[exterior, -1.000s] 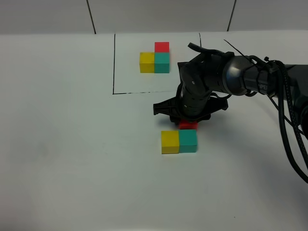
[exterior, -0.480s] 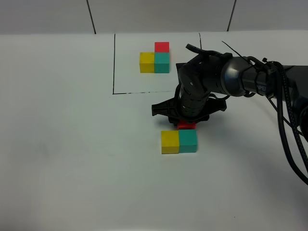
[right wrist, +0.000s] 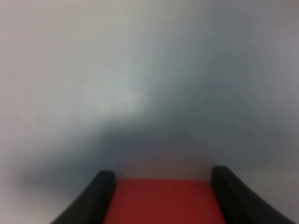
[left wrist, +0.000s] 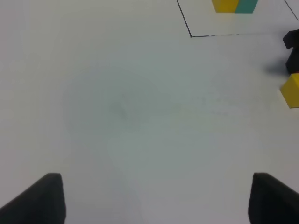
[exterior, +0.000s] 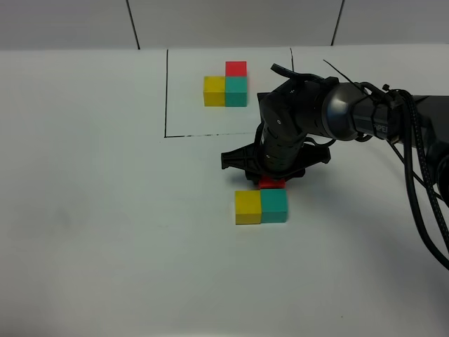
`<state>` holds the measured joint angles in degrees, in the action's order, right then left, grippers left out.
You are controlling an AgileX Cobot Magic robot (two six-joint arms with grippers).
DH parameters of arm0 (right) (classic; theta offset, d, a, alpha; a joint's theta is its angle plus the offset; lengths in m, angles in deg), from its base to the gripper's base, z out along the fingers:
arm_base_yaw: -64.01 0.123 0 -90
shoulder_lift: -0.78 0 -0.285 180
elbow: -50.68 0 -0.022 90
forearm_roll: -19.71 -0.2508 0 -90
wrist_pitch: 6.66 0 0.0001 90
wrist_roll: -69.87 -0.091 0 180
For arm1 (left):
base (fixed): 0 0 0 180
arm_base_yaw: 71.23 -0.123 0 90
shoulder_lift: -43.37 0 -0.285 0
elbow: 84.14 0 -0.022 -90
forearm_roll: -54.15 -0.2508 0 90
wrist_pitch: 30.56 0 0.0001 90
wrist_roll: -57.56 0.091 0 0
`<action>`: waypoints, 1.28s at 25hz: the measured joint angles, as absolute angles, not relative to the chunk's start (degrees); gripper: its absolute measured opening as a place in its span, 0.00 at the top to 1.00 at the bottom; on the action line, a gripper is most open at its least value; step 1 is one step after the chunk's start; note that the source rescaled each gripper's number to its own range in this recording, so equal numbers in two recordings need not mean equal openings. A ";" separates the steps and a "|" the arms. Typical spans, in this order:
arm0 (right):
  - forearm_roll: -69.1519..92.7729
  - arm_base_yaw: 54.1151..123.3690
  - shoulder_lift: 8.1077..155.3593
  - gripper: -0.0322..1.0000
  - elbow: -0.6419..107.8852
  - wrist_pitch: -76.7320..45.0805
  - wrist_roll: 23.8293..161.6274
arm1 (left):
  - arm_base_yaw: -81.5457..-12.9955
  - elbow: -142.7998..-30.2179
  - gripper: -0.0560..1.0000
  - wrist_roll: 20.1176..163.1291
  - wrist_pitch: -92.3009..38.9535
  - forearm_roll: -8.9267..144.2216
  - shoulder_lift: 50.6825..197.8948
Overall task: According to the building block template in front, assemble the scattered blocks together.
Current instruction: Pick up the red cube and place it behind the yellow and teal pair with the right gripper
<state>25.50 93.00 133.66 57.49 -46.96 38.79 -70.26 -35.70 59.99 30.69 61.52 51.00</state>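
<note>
While no writing is legible, right hand (right wrist: 161,198) clamps red block (right wrist: 161,200); left hand (left wrist: 154,198) gapes wide.

Not much besides a plain white table (exterior: 105,246), which fills nearly the whole high view. A pale grey wall (exterior: 231,21) is seen along the far edge at 12 o'clock, split by two dark slanted seams, one at about 11 o'clock (exterior: 133,24) and one at about 1 o'clock (exterior: 337,22). A faint greyish smudge (left wrist: 117,109) can be made out on the tabletop in the left wrist view.
</note>
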 joint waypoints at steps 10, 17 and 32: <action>25.05 93.50 133.66 0.95 57.56 -47.95 38.71 | -70.26 -35.70 0.25 59.99 30.69 61.52 51.00; 25.05 93.50 133.66 0.95 57.56 -48.00 38.58 | -70.26 -35.70 0.25 59.99 30.69 61.52 51.00; 25.05 93.50 133.66 0.95 57.56 -48.00 39.46 | -70.26 -35.70 0.25 59.99 30.69 61.52 51.00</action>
<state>25.05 93.50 133.66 57.56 -48.00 39.46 -70.26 -35.70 59.99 30.69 61.52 51.00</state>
